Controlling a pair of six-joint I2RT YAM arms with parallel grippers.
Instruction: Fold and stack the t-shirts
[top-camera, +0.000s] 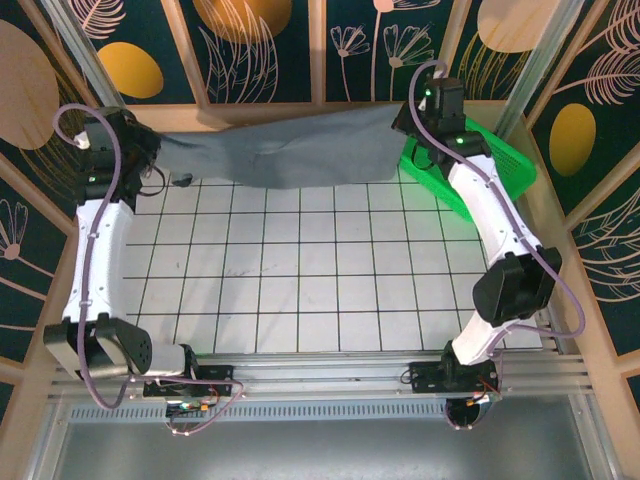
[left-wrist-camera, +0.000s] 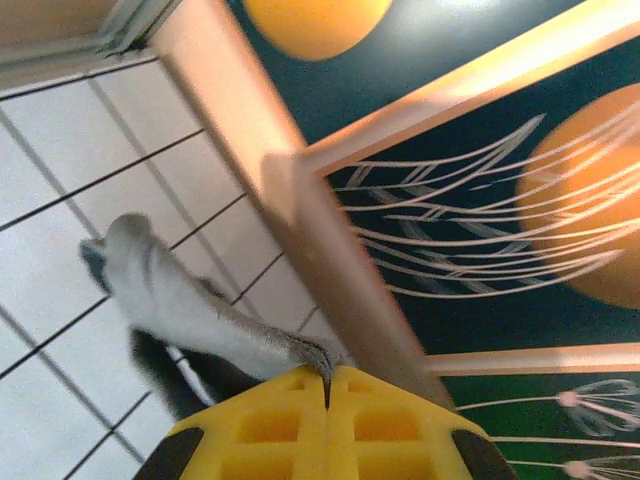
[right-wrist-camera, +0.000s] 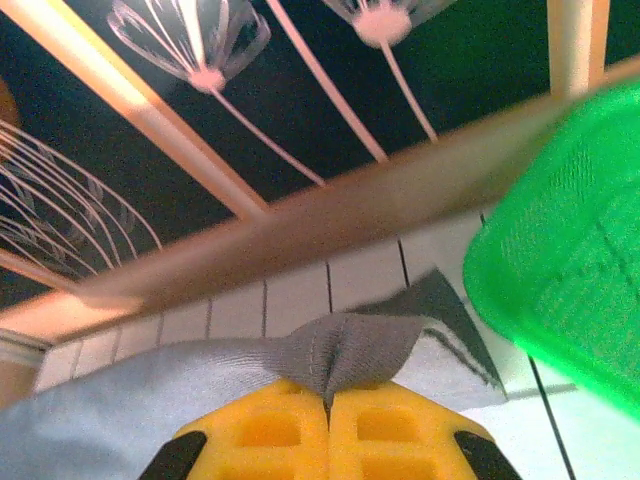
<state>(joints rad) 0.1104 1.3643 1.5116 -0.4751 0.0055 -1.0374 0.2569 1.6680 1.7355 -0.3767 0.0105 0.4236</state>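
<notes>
A dark slate blue-grey t-shirt hangs stretched across the far side of the tiled table, held between both arms. My left gripper pinches its left end at the far left. In the left wrist view the yellow jaws of that gripper are shut on a thin edge of the t-shirt. My right gripper holds the right end beside the basket. In the right wrist view its jaws are shut on a bunched fold of the t-shirt.
A green plastic mesh basket sits at the far right, close to the right arm, and shows as a green basket rim in the right wrist view. Wooden frame rails border the white tiled table.
</notes>
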